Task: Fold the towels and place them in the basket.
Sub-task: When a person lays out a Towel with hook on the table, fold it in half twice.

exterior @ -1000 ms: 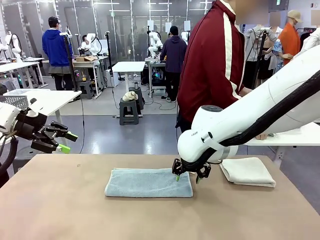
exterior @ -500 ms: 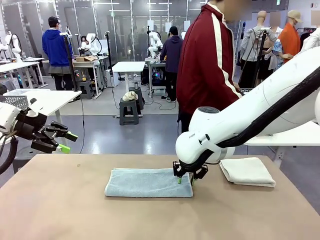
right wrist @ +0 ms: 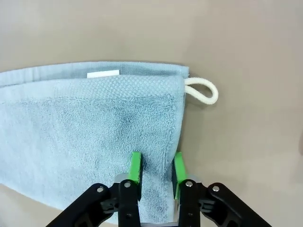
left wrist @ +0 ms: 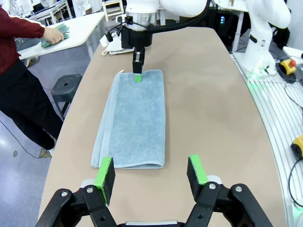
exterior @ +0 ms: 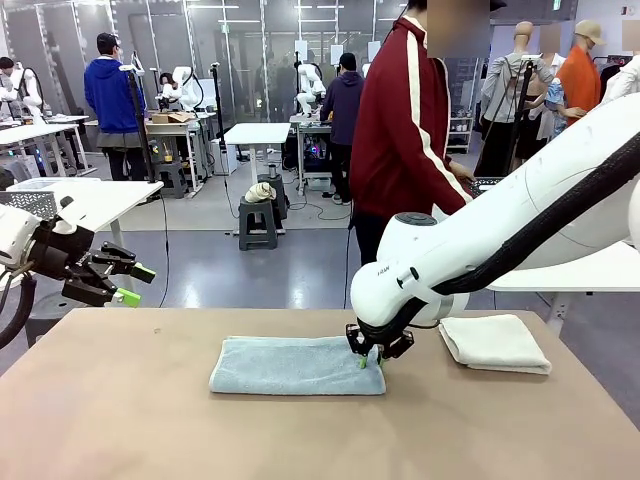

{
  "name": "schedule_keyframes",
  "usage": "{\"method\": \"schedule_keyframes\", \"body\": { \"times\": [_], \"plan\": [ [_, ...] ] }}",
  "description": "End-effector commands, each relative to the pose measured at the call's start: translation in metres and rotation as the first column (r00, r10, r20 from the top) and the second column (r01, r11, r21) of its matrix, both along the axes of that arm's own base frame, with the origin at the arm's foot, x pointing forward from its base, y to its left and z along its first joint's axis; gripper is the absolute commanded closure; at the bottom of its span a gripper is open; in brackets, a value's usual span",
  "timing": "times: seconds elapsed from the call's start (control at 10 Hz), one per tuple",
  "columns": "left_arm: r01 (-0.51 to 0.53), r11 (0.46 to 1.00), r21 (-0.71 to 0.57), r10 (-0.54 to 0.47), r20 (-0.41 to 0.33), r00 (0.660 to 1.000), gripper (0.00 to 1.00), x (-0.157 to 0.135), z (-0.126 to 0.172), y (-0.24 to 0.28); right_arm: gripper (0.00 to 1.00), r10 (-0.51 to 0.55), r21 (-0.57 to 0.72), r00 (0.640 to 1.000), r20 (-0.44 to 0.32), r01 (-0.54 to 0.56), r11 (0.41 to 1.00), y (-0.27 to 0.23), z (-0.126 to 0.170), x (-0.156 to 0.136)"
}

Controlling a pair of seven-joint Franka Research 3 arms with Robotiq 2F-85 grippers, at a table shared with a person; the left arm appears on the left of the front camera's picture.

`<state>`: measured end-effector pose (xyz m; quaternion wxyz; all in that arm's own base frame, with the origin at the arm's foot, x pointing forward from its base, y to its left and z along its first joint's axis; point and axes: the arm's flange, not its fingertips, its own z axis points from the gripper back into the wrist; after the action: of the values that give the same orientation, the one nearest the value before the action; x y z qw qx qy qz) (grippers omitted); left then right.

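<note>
A light blue towel [exterior: 295,365] lies folded into a long strip at the middle of the table. My right gripper [exterior: 372,360] points down at its right end, closing on the towel's [right wrist: 85,123] edge near the white hanging loop [right wrist: 203,90]. From the left wrist view the same towel [left wrist: 135,118] stretches away toward that gripper [left wrist: 137,75]. A cream-white towel [exterior: 495,343] sits folded at the table's right. My left gripper [exterior: 135,283] hovers open off the table's left end, holding nothing. The basket is in view at far left.
A person in a dark red jacket [exterior: 405,130] stands beyond the far edge, turned toward a white side table [exterior: 560,272]. A pale mesh basket [exterior: 30,202] rests on another white table at far left. Bare tabletop [exterior: 200,440] spreads in front.
My right gripper's fingers began closing on the blue towel's right end and shifted slightly left. The person shifted slightly to the left. The left arm stayed still.
</note>
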<state>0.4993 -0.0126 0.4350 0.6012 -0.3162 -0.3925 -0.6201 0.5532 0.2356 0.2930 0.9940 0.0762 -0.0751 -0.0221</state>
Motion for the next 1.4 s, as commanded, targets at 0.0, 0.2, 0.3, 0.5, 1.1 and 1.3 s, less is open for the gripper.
{"method": "schedule_keyframes", "body": {
  "times": [0.0, 0.2, 0.3, 0.5, 1.1, 1.3],
  "plan": [
    [-0.002, 1.000, -0.013, 0.002, -0.010, 1.000, 0.22, -0.001, 0.001, -0.001, 0.87, -0.033, -0.004, 0.999, -0.010, 0.033, 0.999, 0.006, -0.003, 0.003],
    [-0.002, 1.000, -0.013, 0.002, -0.010, 1.000, 0.22, -0.001, 0.001, -0.001, 1.00, -0.026, 0.013, 0.999, -0.020, 0.026, 1.000, 0.001, -0.003, 0.004],
    [-0.002, 1.000, -0.013, 0.002, -0.010, 1.000, 0.22, -0.001, 0.001, -0.001, 1.00, -0.025, 0.015, 0.999, -0.023, 0.025, 1.000, -0.002, -0.001, 0.005],
    [-0.002, 1.000, -0.013, 0.002, -0.010, 1.000, 0.22, -0.001, 0.001, -0.001, 1.00, -0.005, 0.005, 1.000, -0.018, 0.005, 1.000, -0.010, 0.001, 0.006],
    [-0.002, 1.000, -0.013, 0.002, -0.010, 1.000, 0.22, -0.001, 0.001, -0.001, 1.00, 0.051, -0.064, 0.999, -0.015, -0.052, 0.997, -0.025, 0.056, -0.010],
    [-0.002, 1.000, -0.013, 0.002, -0.010, 1.000, 0.22, -0.001, 0.001, -0.001, 1.00, 0.057, -0.123, 0.997, -0.045, -0.062, 0.990, -0.001, 0.076, -0.012]
  ]
}}
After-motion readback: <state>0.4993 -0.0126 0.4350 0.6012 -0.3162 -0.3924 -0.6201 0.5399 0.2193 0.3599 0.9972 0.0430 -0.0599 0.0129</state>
